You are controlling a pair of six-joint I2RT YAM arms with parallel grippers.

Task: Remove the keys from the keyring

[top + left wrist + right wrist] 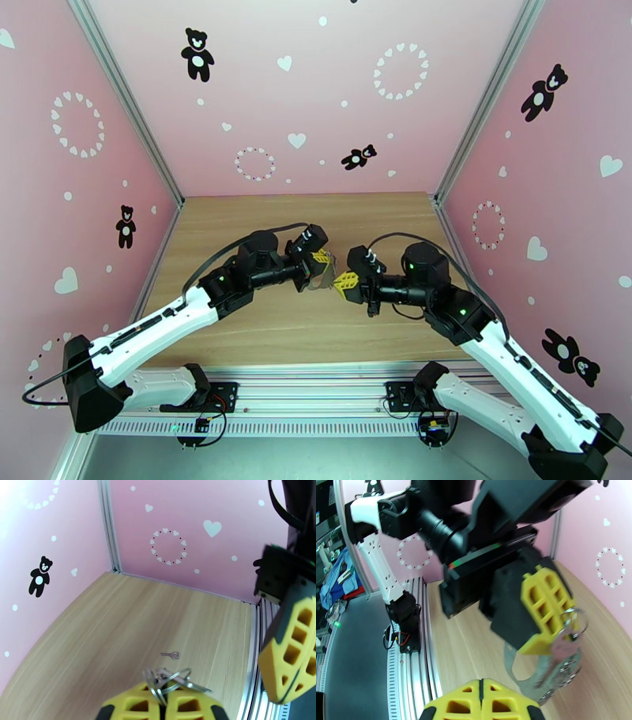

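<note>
My left gripper [162, 699], closest to the lens, pinches the keyring [170, 679] at six o'clock. One key [170, 655] lies loose on the table [118, 630] just beyond, at twelve o'clock from the keyring. My right gripper [481, 687] is pressed together, empty.

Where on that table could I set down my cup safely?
Bare: the far half of the table up to the back wall, and the near strip by the rail. Crowded: the middle, where the left gripper holds the keyring opposite the right gripper, a loose key lying just beyond.
</note>
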